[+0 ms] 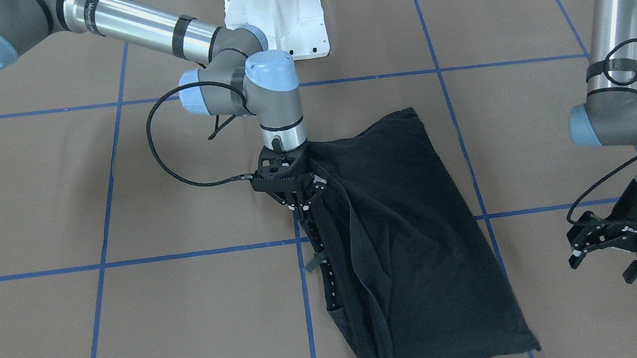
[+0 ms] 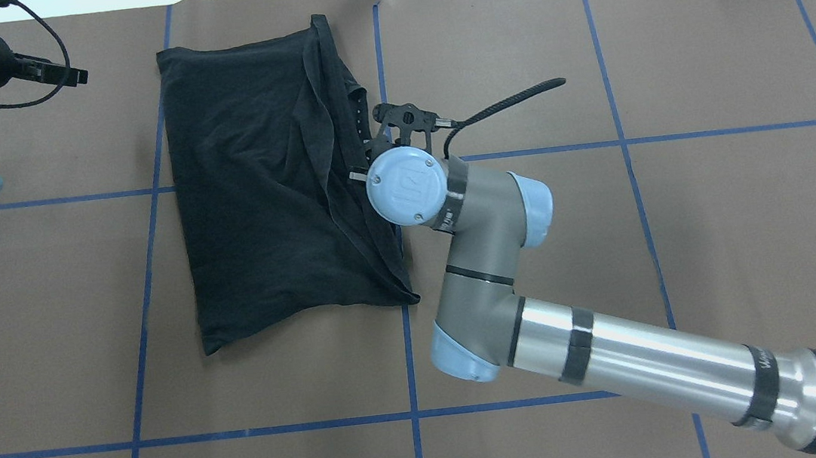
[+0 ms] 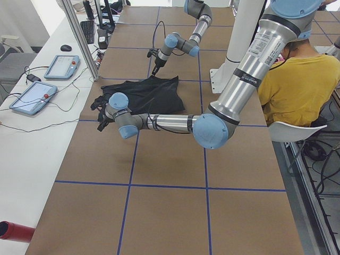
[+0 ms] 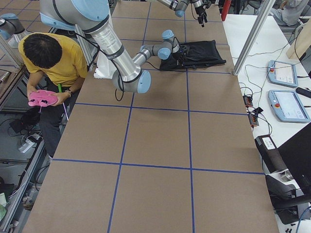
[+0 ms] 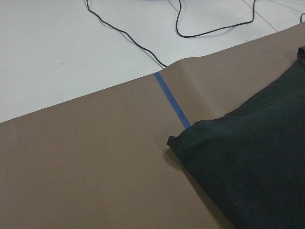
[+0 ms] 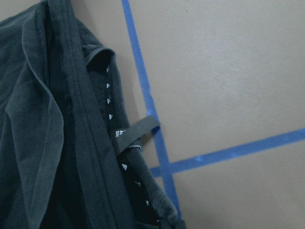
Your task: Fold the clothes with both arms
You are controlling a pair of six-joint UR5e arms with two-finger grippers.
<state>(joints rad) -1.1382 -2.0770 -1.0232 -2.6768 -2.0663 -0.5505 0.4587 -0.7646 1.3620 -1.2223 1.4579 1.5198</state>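
Nearest, the left tool (image 1: 604, 265) hovers beside the black T-shirt (image 1: 418, 239) lying on the tabletop (image 1: 190, 308), jaws apart, empty; the right tool (image 1: 300, 199) is pinched closed on its collar edge; the front and right wrist views show the white-triangle tape (image 6: 108, 101) and hang loop (image 6: 138, 130).

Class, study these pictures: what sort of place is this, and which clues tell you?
Probably a robotics lab: a right arm and left arm over a tape-gridded table, touchscreen pendants alongside, a seated person holding a pink controller.
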